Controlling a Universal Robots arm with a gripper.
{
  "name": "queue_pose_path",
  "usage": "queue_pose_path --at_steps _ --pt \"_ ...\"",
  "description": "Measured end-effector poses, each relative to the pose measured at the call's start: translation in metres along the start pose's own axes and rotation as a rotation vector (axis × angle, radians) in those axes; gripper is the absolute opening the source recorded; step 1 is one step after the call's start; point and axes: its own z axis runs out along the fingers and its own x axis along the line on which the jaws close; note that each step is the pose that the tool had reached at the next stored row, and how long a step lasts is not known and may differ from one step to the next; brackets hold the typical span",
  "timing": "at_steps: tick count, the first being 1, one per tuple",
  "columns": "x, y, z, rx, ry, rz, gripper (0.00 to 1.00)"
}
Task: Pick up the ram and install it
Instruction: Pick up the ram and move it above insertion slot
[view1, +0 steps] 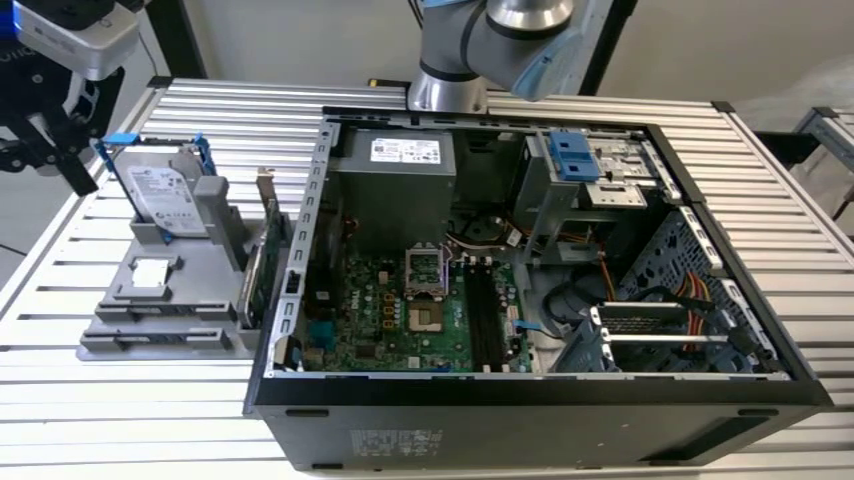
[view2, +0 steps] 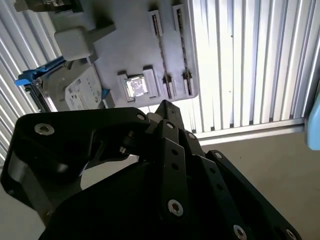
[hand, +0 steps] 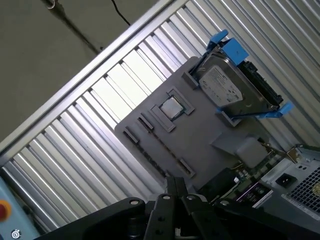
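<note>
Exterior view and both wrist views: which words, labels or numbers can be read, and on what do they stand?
No text can be read.
Label on the hard drive: print too small.
White sticker on the power supply: too small.
Sticker on the computer case outer wall: blurred.

The Universal Robots arm (view1: 497, 35) stands at the far edge of the slatted table (view1: 200, 110), showing a silver joint with a blue cap. At the exterior view's left its black gripper (view1: 78, 175) hangs tilted, pointing down. In both wrist views the fingertips (hand: 171, 189) meet tip to tip, linkages folded inward.
</note>
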Motion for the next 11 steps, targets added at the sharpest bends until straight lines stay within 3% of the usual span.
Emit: queue_pose_path --at_steps 11 --pt "-0.0001 0.0 -0.0001 0.0079 -0.0045 -0.052 0.0"
